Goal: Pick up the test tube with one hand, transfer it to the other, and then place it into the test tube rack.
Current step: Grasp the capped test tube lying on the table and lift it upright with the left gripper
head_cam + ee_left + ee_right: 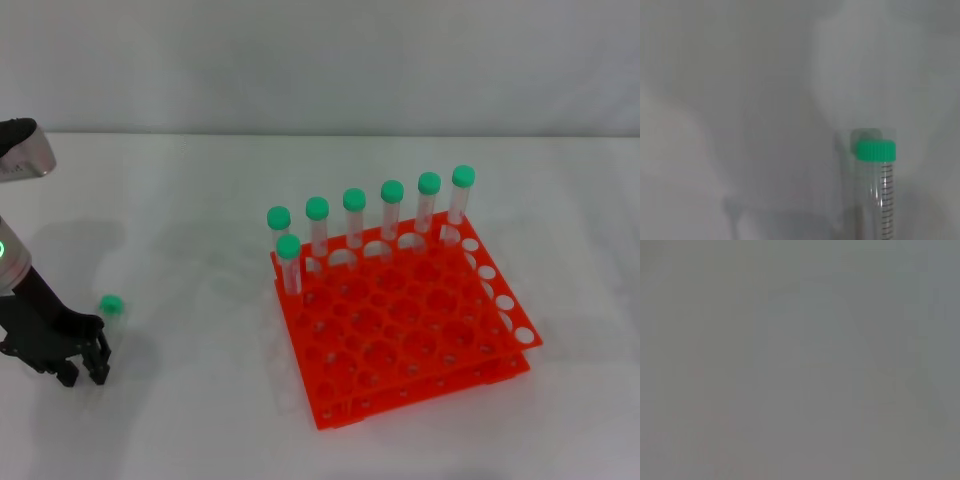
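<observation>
A test tube lies on the white table at the left; its green cap (pixel 111 304) shows in the head view, but its clear body is hard to make out there. The left wrist view shows the cap (pixel 875 150) and the graduated clear body running toward the camera. My left gripper (pixel 85 374), black with a green light on its wrist, hangs low over the table just in front of the cap, with its fingertips apart. The orange-red test tube rack (pixel 420 340) stands mid-table and holds several green-capped tubes (pixel 354 222) along its far and left edges. My right gripper is out of view.
The table's far edge meets a grey wall. Bare white tabletop lies between the lying tube and the rack. The right wrist view shows only plain grey.
</observation>
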Robot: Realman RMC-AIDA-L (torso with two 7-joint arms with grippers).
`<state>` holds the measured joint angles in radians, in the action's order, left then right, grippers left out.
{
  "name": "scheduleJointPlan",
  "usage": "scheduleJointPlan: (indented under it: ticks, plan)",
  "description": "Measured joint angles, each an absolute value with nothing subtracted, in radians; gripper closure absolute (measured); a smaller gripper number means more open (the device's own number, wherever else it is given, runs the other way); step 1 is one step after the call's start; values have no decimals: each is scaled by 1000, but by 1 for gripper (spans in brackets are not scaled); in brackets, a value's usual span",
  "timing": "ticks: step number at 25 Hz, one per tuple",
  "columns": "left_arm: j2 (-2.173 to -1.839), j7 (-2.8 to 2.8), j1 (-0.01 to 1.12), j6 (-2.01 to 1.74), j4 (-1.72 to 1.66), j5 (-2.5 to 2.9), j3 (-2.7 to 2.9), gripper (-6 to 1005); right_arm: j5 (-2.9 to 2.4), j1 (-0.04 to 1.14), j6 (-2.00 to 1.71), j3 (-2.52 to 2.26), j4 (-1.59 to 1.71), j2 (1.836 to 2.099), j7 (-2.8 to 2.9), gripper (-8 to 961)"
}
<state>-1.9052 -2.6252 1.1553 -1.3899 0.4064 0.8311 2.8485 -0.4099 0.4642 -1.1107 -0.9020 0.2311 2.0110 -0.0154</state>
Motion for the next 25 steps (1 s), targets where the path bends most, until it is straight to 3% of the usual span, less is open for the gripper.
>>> scheduleJointPlan:
  ticks: [6, 11, 19, 25]
  plan:
    - [-1907, -2622, 1164, -1390, 406, 833, 2849, 719, -409, 472, -1111, -902, 230, 2011, -15, 142]
    - [-1909, -2617, 1168, -1385, 406, 834, 2849, 778, -410, 477, -1111, -903, 226, 2012, -15, 142]
    - [-1898, -2582, 1171, -1372, 415, 772, 2847, 805, -410, 479, -1111, -904, 226, 2013, -13, 142]
    - [-1868, -2489, 1148, -1381, 435, 633, 2847, 805, -410, 472, -1111, -906, 225, 2013, -5, 142]
